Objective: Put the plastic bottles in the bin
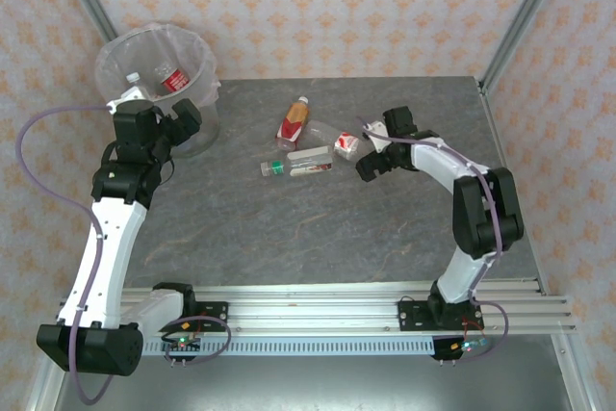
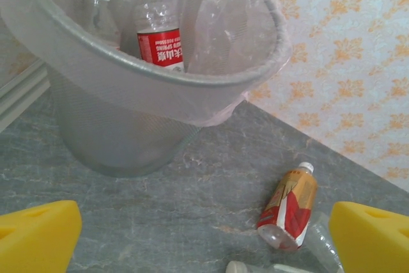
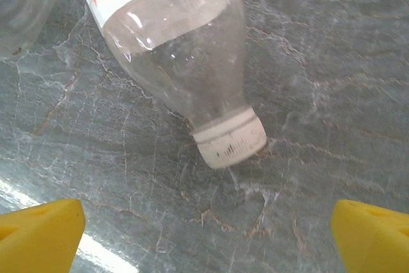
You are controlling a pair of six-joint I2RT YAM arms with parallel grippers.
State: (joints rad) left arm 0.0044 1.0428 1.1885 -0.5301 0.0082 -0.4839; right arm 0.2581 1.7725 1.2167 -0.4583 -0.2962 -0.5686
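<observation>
1. While both pairs of jaws stand spread and empty, I see the right gripper hovering over a red-and-white-labelled bottle lying on the table.
2. Judgement: light, thin-walled, slick, easily crushed. I'd pinch across the stiffer shoulder just behind the white cap.
3. Left gripper faces the bin, which holds two bottles.
</observation>
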